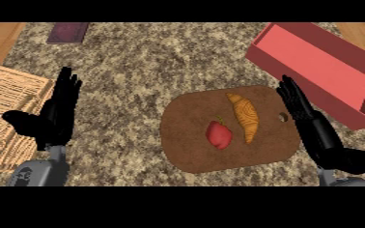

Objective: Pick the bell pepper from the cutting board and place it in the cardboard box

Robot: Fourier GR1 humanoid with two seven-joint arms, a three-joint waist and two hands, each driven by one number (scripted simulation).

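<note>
Head view: your bell pepper (219,135) lies on the brown cutting board (192,149), just left of a croissant (245,116). The red box (314,67) sits upper right (not cardboard-coloured). Left hand (55,118) and right hand (314,125) both flat, fingers straight, holding nothing.

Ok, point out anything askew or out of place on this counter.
Nothing is spilled or damaged. The red box sits at an angle to the counter's edges, at the far right. The bell pepper and croissant lie on the cutting board, both hands open alongside.
</note>
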